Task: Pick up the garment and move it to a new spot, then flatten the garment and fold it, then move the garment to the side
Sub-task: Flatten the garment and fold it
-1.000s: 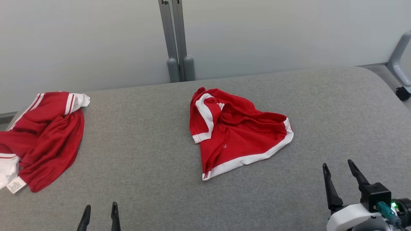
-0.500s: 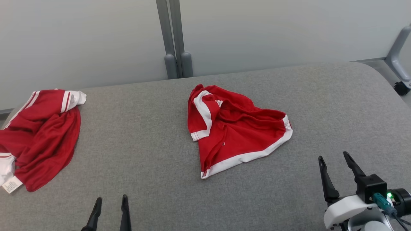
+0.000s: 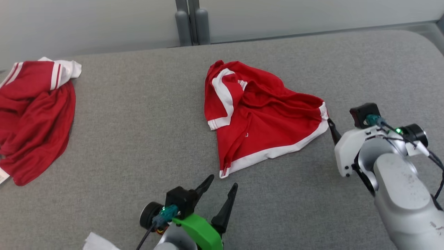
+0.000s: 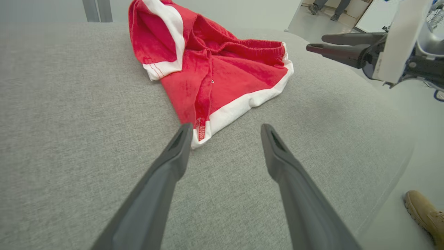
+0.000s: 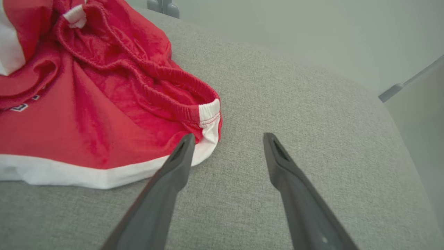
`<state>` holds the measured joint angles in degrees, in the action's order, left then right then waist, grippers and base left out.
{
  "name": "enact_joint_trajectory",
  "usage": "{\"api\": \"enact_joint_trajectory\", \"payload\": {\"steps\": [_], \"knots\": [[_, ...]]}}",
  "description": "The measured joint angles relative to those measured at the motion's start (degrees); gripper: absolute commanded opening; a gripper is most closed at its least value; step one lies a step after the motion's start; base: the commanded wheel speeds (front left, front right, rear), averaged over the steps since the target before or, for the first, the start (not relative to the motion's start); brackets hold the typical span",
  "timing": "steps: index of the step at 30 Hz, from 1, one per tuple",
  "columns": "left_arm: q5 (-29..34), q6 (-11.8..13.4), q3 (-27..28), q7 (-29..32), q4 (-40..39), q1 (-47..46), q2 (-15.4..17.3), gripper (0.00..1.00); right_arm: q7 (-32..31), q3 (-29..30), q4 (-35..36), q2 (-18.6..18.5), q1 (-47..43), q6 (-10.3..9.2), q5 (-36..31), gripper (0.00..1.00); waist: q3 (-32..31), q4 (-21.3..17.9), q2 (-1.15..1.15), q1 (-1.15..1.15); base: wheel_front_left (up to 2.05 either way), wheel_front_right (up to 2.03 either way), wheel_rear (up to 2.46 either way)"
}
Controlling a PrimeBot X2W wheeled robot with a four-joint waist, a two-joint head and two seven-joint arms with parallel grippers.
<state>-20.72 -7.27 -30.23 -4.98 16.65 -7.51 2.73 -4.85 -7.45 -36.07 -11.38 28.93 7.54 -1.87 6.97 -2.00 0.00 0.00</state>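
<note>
At the far left of the grey desk (image 3: 138,121) lies another red garment (image 3: 34,114) with white striped trim. It is crumpled in a heap and well apart from everything else. A white scrap (image 3: 99,243) shows at the near edge of the head view; what it is cannot be told.

Right of that, at the near side, the left end effector (image 3: 223,182) points toward the far right with its two dark fingers spread apart and nothing between them. In the left wrist view its left fingertip (image 4: 185,133) sits just beside the near corner of the garment (image 3: 256,121); whether it touches the cloth cannot be told.

The garment lies around the middle of the desk, nearer the far side. It is red with a broad white hem band and rumpled, with one white-edged part folded over on its left and a gathered elastic band bunched along its far right. Beyond it, two grey posts (image 3: 189,21) stand at the desk's far edge.

To the right, the right end effector (image 5: 229,137) reaches in from the right, fingers apart and gripping nothing. Its left fingertip (image 5: 187,142) is at the garment's right corner, over the white hem; contact is unclear. In the left wrist view a tan shoe (image 4: 425,215) rests on the floor off the desk's right side.
</note>
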Motion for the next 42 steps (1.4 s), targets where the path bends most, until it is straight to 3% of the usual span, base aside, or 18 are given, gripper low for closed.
{"api": "enact_joint_trajectory", "payload": {"steps": [5,15,37,38,39,40,41,42], "knots": [[-4.06,-0.04,-3.75,2.85,1.4,-3.95,-0.01,1.0,-3.42,-4.16,-1.8,-2.58,4.42,-0.01,2.22,1.0,3.59,1.13,0.0,0.0,0.0,0.0,0.0],[-4.46,1.34,-4.91,1.46,4.74,-7.48,0.03,1.0,-3.44,-8.44,-3.93,-4.95,9.05,-0.01,5.11,1.0,8.45,2.54,0.0,0.0,0.0,0.0,0.0],[-7.92,3.23,-7.16,-2.71,8.28,-12.39,0.02,1.0,-0.52,-12.04,-6.45,-5.42,11.98,-0.01,7.95,1.0,11.49,2.13,0.0,0.0,0.0,0.0,0.0],[-8.05,3.23,-7.22,-2.72,8.54,-12.54,0.02,0.82,-0.42,-12.09,-6.48,-5.43,12.15,-0.01,8.03,1.0,11.59,2.08,0.0,0.0,0.0,0.0,0.0],[-8.5,3.23,-7.3,-2.72,8.99,-12.69,0.01,0.48,-0.32,-12.18,-6.49,-5.47,12.37,0.0,8.14,1.0,11.72,2.0,0.0,0.0,0.0,0.0,0.0],[-8.55,3.23,-7.37,-2.75,9.46,-12.89,0.02,0.34,-0.22,-12.25,-6.5,-5.55,12.51,-0.01,8.17,1.0,11.85,1.94,0.0,0.0,0.0,0.0,0.0],[-8.76,3.22,-7.39,-2.85,9.8,-13.03,0.02,0.15,-0.1,-12.33,-6.54,-5.59,12.55,-0.01,8.17,0.85,11.92,1.86,0.0,0.0,0.0,0.0,0.0],[-9.11,3.2,-7.39,-3.18,10.31,-13.2,0.01,0.0,-0.08,-12.41,-6.72,-5.55,12.55,0.0,8.23,0.5,11.97,1.76,0.0,0.0,0.0,0.0,0.0]]}}
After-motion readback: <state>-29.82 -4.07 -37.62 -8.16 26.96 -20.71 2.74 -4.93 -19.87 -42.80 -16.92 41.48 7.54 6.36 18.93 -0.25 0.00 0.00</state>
